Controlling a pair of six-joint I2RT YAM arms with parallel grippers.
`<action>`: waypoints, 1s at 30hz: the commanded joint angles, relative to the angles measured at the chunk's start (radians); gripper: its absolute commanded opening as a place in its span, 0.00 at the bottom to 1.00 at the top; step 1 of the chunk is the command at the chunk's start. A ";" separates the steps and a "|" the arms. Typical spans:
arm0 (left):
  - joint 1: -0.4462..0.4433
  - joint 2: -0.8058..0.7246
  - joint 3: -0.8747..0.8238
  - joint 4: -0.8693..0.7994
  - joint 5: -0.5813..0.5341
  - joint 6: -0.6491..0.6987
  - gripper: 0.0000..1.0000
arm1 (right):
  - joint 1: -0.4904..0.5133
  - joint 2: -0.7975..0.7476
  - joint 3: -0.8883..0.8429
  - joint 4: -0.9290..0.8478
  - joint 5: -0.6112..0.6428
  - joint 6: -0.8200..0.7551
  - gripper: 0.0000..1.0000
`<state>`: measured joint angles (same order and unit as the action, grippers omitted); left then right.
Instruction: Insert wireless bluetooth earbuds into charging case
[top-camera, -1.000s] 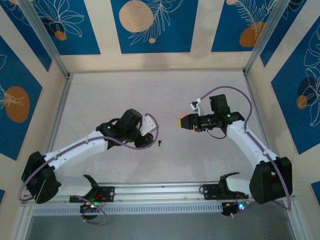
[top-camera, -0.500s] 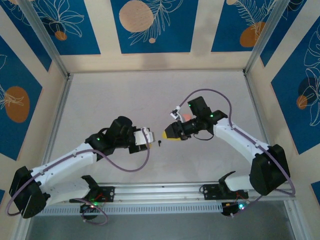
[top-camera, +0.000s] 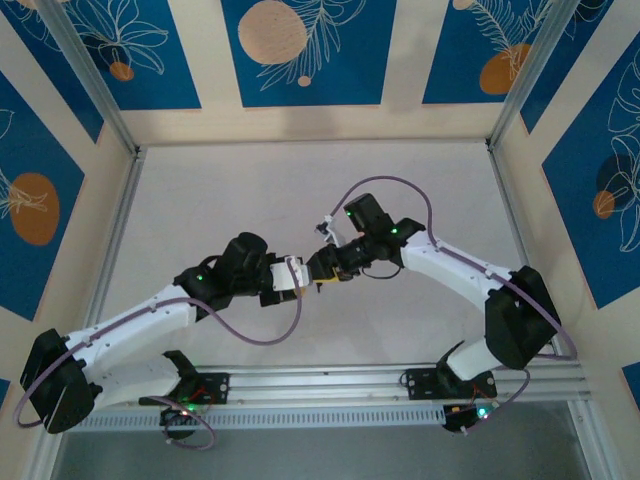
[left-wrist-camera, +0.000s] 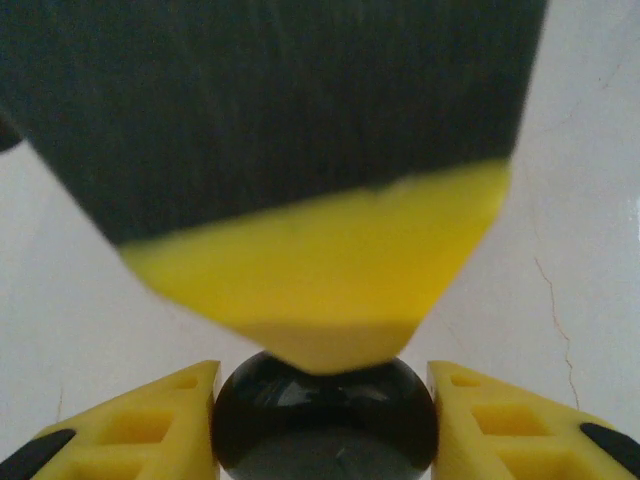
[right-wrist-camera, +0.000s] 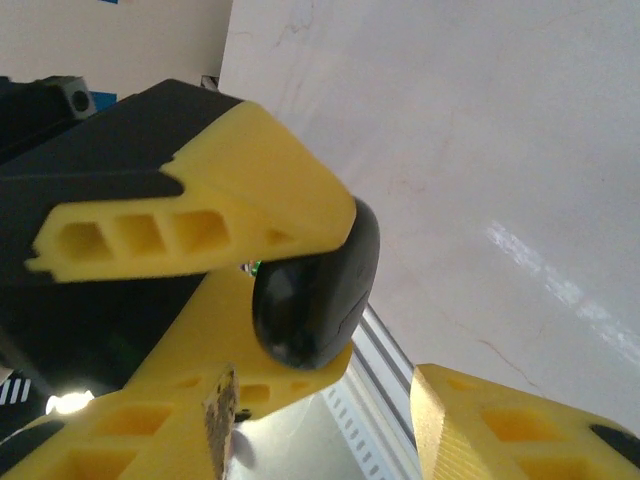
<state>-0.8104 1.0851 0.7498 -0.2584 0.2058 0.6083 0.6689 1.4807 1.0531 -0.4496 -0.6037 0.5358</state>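
Clearly, the black case (left-wrist-camera: 325, 430) sits clamped in the left gripper (left-wrist-camera: 322, 375), one finger of the right gripper (right-wrist-camera: 325, 405) right over it. The right wrist shows that gripper's jaws parted, gripping nothing. Overhead, both meet over the table (top-camera: 220, 190), the case indistinct.

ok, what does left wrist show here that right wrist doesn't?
Left wrist only: a yellow-tipped finger of the right tool seen head-on, its tip overlapping the top of the black case, plus a hairline crack in the tabletop. Right wrist only: the case's side profile, the metal rail at the table's near edge, and the right tool's jaws standing apart. Both: the left tool clamped on that case.
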 joint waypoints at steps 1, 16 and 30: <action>-0.015 -0.010 0.007 0.030 0.015 -0.013 0.37 | 0.024 0.021 0.018 0.057 -0.015 0.044 0.49; -0.015 -0.025 -0.010 0.081 0.015 -0.054 0.43 | 0.041 0.025 -0.015 0.129 -0.026 0.066 0.19; 0.030 -0.115 -0.110 0.237 0.013 -0.233 1.00 | -0.052 -0.196 -0.246 0.320 0.028 -0.222 0.18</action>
<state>-0.8024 0.9974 0.6628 -0.0952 0.1658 0.4431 0.6331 1.3258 0.8425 -0.2070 -0.5632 0.4461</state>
